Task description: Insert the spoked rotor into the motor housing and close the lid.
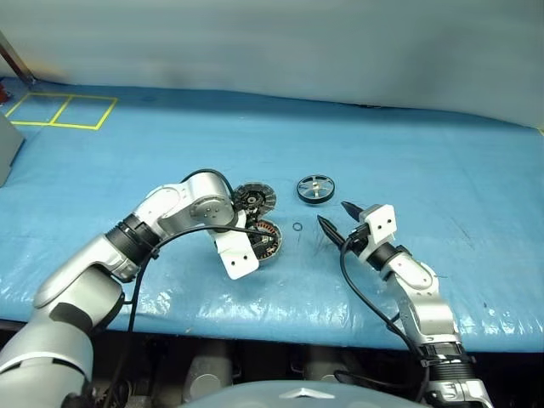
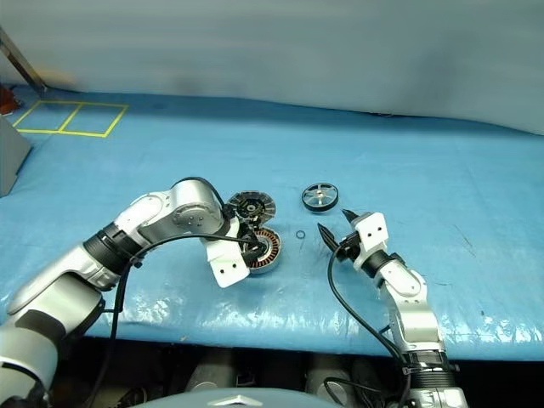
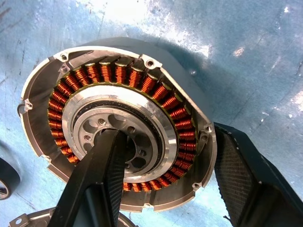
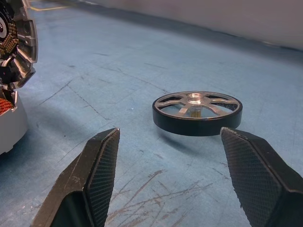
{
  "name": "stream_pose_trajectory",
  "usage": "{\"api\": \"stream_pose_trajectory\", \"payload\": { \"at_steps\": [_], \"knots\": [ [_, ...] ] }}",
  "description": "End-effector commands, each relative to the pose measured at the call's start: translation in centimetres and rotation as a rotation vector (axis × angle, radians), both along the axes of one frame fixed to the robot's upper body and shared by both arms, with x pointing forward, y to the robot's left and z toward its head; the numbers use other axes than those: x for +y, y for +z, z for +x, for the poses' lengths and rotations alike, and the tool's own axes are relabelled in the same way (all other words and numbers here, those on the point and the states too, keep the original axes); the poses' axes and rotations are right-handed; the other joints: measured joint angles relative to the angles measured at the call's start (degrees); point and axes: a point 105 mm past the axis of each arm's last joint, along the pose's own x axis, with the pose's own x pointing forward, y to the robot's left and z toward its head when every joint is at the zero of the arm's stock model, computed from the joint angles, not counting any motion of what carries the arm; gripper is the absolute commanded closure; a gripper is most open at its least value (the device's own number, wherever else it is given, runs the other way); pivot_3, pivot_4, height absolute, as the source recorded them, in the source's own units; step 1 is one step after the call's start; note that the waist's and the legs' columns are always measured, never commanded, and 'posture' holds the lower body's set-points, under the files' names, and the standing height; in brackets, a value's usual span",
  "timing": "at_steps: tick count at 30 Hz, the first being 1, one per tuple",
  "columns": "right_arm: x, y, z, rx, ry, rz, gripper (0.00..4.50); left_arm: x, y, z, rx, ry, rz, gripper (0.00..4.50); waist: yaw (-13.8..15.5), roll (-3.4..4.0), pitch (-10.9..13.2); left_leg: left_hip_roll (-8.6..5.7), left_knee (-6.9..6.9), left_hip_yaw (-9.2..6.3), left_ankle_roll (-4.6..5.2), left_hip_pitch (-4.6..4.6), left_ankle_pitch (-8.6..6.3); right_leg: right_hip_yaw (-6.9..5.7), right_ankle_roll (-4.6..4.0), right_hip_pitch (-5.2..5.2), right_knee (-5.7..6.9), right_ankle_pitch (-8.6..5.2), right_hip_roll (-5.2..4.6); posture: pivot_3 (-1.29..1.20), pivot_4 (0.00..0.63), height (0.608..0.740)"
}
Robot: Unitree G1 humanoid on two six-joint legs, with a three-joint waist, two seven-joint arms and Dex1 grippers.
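Only right gripper open: left gripper (image 3: 165, 184) straddles motor housing (image 3: 118, 127) rim, right gripper (image 4: 168, 165) faces spoked rotor (image 4: 197, 112). Risk: off-centre pinch flips rotor.

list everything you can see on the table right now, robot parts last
motor housing: one, grey rim with copper windings round a silver hub, near the front of the table under the left gripper
lid: one, grey slotted disc with dark centre, just behind the housing
spoked rotor: one, black ring with silver spokes, lying flat to the right of the lid, ahead of the right gripper
small ring: one, thin and dark, loose on the cover between housing and right gripper
table cover: one, blue
yellow tape squares: two joined, far left corner
left gripper: one, black fingers, one finger in the housing's hub and the other outside its rim
right gripper: one, black fingers, open, empty, short of the rotor
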Motion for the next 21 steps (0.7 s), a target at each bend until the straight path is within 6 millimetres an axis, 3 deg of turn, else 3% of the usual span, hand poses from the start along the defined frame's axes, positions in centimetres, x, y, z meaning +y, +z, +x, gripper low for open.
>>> {"api": "stream_pose_trajectory", "payload": {
  "at_steps": [1,5,10,12,21],
  "knots": [
    [-0.1,1.3,0.2,-0.058,-0.002,0.000,0.97,-0.4,0.6,-0.2,-0.026,-0.037,-0.022,2.19,0.0,0.00,0.0,0.00,0.00,0.00,0.00,0.00,0.00,0.00,0.00,0.00,0.00,0.00,0.00,0.00,0.150,0.740],
    [0.0,1.4,0.2,-0.062,-0.001,-0.001,0.97,-0.2,0.3,-0.4,-0.006,-0.034,-0.020,2.19,0.0,0.01,0.0,0.00,0.00,0.02,0.00,0.02,0.00,0.03,0.00,0.00,0.00,0.00,0.00,0.00,0.150,0.740],
    [0.3,1.5,0.3,-0.063,0.011,0.001,0.97,-0.8,0.7,-0.4,-0.002,-0.038,-0.087,0.50,0.0,0.01,0.0,0.00,0.00,0.04,0.00,0.07,0.00,0.06,0.00,0.02,0.03,0.00,0.00,0.00,0.150,0.740],
    [0.4,1.5,0.3,-0.063,0.014,0.002,0.97,-0.7,0.9,-0.6,0.016,-0.031,-0.095,0.03,0.0,0.01,0.0,0.00,0.00,0.04,0.00,0.09,0.00,0.06,0.00,0.05,0.03,0.00,-0.01,0.00,0.150,0.740],
    [1.0,1.3,0.4,-0.051,0.034,0.024,0.97,1.3,2.2,-2.1,0.096,0.043,-0.137,0.03,-0.1,0.04,0.0,0.03,0.00,0.06,-0.02,0.13,0.01,0.10,-0.02,0.02,0.08,-0.01,0.01,0.00,0.150,0.740]
  ]
}}
